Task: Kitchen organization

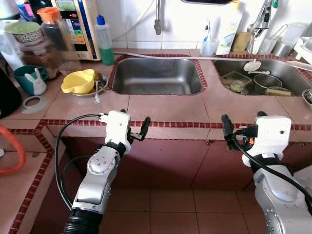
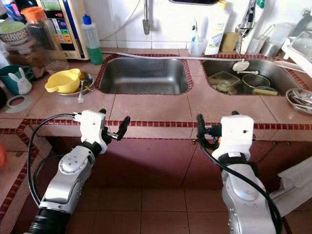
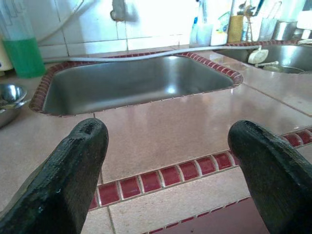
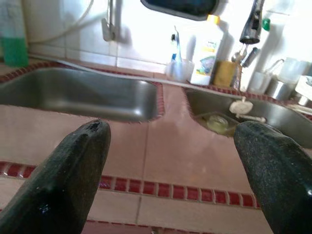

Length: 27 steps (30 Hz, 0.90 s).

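My head views cut off the far-left clutter on the worktop [image 1: 161,109]: a dark shape at the left edge and an orange curved item [image 1: 14,151] near the left corner are only partly in frame, and I cannot identify either. The contents of the right sink [image 1: 258,78] are small and crowded; I make out a clear container [image 1: 236,82], a metal pot [image 1: 267,82] and a white round object [image 1: 252,66], nothing finer.

Both arms are raised in front of the worktop's near edge, forearms angled up from below. My left gripper [image 1: 136,127] sits just off the red tile trim [image 1: 165,125], jaws wide apart and holding nothing, pointing toward the left sink [image 1: 157,75]. My right gripper [image 1: 239,130] sits at the same edge further right, jaws likewise wide and empty; its wrist view looks across the strip of worktop between the two sinks.

The left sink basin appears bare. To its left stand a yellow bowl [image 1: 79,81] resting in a metal dish [image 1: 92,90], a green soap bottle [image 1: 104,41] against the wall, a teal mug [image 1: 24,78] with a white rabbit figure [image 1: 36,83] beside it, and a tall jar with an orange lid [image 1: 51,31]. At the far wall between the sinks stand a white detergent bottle [image 1: 228,29] and a clear cup [image 1: 208,46].
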Available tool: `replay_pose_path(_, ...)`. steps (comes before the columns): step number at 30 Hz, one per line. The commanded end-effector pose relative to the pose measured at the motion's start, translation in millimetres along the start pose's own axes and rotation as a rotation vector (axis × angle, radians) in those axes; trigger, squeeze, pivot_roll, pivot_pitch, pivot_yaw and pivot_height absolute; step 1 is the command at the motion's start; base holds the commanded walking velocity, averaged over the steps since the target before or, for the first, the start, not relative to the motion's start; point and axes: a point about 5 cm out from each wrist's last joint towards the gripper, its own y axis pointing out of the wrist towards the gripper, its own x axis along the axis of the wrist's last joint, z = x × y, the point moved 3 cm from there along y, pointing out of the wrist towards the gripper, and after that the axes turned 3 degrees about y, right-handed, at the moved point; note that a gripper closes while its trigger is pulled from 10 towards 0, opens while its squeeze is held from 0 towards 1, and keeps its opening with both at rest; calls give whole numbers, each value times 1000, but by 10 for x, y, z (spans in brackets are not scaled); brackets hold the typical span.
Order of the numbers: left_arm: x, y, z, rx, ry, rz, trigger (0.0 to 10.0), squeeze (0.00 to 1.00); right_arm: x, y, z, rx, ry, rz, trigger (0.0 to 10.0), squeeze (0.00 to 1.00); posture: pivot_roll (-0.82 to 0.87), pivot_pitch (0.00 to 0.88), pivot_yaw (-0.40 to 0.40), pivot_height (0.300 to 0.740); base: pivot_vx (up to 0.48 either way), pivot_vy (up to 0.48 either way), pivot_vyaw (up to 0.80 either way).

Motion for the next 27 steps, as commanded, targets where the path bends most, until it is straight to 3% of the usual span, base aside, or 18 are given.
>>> replay_pose_path(1, 26, -41, 48, 8, 22, -1, 10000, 0, 49, 39, 90, 63, -23, -20, 10000, 0, -25, 0, 23, 740, 0, 0, 0)
replay_pose_path(7, -43, -146, 112, 4, 47, 42, 10000, 0, 57, 84, 77, 102, -53, -24, 10000, 0, -13, 0, 18, 740, 0, 0, 0)
replay_pose_path(8, -62, -197, 132, 6, 61, 53, 10000, 0, 60, 98, 53, 96, -58, -26, 10000, 0, -9, 0, 17, 740, 0, 0, 0)
replay_pose_path(9, -143, -367, 190, 11, 96, 85, 10000, 0, 81, 126, 8, 71, -56, -34, 10000, 0, -1, 1, 17, 740, 0, 0, 0)
replay_pose_path(13, -244, -481, 252, 29, 98, 123, 10000, 0, 80, 130, -5, 52, -38, -36, 10000, 0, 4, 2, 19, 740, 0, 0, 0)
replay_pose_path(27, -26, -192, 142, 49, 30, 45, 10000, 0, 90, 168, 88, 58, -12, -53, 10000, 0, 1, 0, 13, 740, 0, 0, 0)
